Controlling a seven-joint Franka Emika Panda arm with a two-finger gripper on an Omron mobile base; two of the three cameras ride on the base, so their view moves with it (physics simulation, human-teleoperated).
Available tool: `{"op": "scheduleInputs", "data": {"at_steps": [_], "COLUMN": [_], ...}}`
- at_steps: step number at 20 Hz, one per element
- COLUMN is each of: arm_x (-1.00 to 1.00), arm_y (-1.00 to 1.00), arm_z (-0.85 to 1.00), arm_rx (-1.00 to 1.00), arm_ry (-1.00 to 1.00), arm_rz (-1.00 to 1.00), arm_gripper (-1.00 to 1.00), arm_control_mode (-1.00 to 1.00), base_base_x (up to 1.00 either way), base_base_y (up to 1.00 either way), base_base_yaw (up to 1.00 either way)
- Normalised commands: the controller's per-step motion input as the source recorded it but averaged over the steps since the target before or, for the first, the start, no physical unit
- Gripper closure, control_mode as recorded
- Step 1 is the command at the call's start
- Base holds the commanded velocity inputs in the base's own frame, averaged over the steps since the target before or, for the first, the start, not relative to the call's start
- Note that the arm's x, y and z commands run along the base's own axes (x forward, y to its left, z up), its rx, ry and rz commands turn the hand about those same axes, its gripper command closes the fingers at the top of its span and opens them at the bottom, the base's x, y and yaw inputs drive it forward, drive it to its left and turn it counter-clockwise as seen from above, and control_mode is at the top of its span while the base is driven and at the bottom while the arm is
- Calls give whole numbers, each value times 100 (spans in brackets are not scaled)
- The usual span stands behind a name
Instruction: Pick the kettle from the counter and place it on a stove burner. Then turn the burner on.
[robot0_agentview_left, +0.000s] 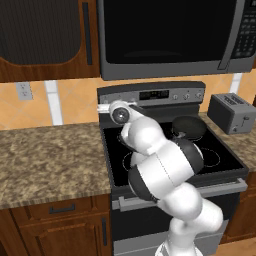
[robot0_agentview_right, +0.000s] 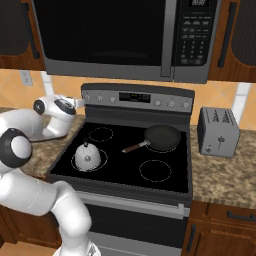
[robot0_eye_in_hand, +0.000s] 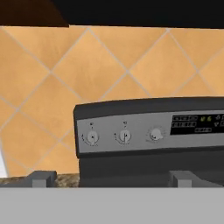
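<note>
Gripper (robot0_eye_in_hand: 111, 177) spread wide, holding nothing, two small grey fingertips (robot0_eye_in_hand: 43, 178) rising far apart at the bottom of the hand view. Aimed level at the stove's control panel (robot0_eye_in_hand: 151, 127), a grey band with three round knobs (robot0_eye_in_hand: 124, 136) straight ahead and a dark display with green marks off to the right. Nothing between the fingertips and the knobs except open air and a thin strip of speckled stone low on the left. Behind the panel, a wall of orange-tan tiles (robot0_eye_in_hand: 87, 65) laid on the diagonal with pale grout lines.

Below and to the right of the gripper, the kettle (robot0_agentview_right: 88, 155), a squat shiny silver dome with a black knob, sitting inside the large white ring of the stove burner (robot0_agentview_right: 75, 162) at the front left of the glossy black glass cooktop (robot0_agentview_right: 120, 170). Further right, a round black frying pan (robot0_agentview_right: 162, 137) with a brown handle pointing toward the kettle, on the back right ring. Beyond that, a boxy grey toaster (robot0_agentview_right: 218, 131) on a narrow granite slab.

Left of the gripper, the counter (robot0_agentview_left: 45, 160), a wide slab of mottled brown-and-tan granite with a thick rounded edge, over dark wooden drawers. Overhead, a big dark microwave (robot0_agentview_right: 120, 35) with a grey frame and a keypad.
</note>
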Motion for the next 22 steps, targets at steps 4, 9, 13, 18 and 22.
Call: {"op": "scheduleInputs", "data": {"at_steps": [4,9,13,18,22], "arm_x": [51,46,39,19,31], "arm_y": [4,15,1,0,0], "arm_z": [-29,-9,-7,-7,-8], "arm_rx": [0,1,0,0,0], "arm_ry": [-1,-1,0,0,0], "arm_rz": [3,5,4,0,0], "arm_gripper": [-100,-100,-100,-100,-100], "arm_control_mode": [-100,-100,-100,-100,-100], "base_base_x": [0,0,0,0,0], "base_base_y": [0,0,0,0,0], "base_base_yaw": [0,0,0,0,0]}}
